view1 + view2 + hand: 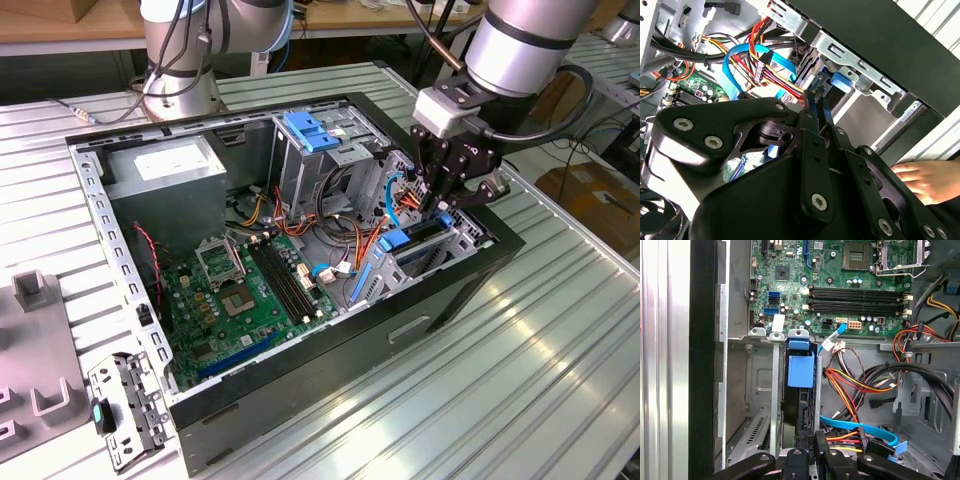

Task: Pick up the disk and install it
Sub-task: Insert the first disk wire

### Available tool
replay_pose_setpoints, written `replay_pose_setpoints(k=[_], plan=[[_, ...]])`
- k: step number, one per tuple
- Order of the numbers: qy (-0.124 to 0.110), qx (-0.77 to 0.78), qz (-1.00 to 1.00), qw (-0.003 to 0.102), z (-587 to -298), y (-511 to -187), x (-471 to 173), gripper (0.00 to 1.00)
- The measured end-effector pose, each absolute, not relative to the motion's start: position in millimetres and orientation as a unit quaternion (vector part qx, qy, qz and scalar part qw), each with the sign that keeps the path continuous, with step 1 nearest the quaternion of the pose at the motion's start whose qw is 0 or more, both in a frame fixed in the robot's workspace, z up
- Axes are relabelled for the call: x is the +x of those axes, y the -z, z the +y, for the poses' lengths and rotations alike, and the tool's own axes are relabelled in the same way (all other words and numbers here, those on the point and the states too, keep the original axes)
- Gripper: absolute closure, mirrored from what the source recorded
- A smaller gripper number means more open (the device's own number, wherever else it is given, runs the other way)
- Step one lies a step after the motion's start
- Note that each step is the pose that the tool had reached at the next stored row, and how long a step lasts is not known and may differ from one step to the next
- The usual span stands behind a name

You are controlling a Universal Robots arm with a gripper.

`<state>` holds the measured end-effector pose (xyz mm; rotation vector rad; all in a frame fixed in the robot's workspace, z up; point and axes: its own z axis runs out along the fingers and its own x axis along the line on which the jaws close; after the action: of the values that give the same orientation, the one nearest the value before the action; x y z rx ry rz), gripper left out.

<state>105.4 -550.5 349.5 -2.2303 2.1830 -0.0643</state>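
The disk (411,243) stands on edge in the drive bay at the exterior view's right end of the open computer case (300,380), with blue carrier rails along its edges. In the first wrist view the blue rail end of the disk (801,368) sits between metal bay walls near the motherboard. My gripper (440,205) hangs straight over the bay. Its black fingers (805,446) flank the disk's dark near edge, and the gripper (818,109) pinches a thin blue-edged strip of the disk (840,82), so it is shut on the disk.
A grey power-supply box (165,170) and a tall metal cage with a blue latch (308,131) stand at the case's far side. Coloured cables (855,385) crowd beside the bay. The green motherboard (240,290) lies on the case floor. A person's hand (920,181) rests outside the case.
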Motion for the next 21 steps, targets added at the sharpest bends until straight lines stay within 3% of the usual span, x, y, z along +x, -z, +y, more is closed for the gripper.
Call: replay_pose_setpoints(k=[21], plan=[[0.021, -0.706, 0.708, 0.01, -551.6, -344.7, 104.1, 0.82]])
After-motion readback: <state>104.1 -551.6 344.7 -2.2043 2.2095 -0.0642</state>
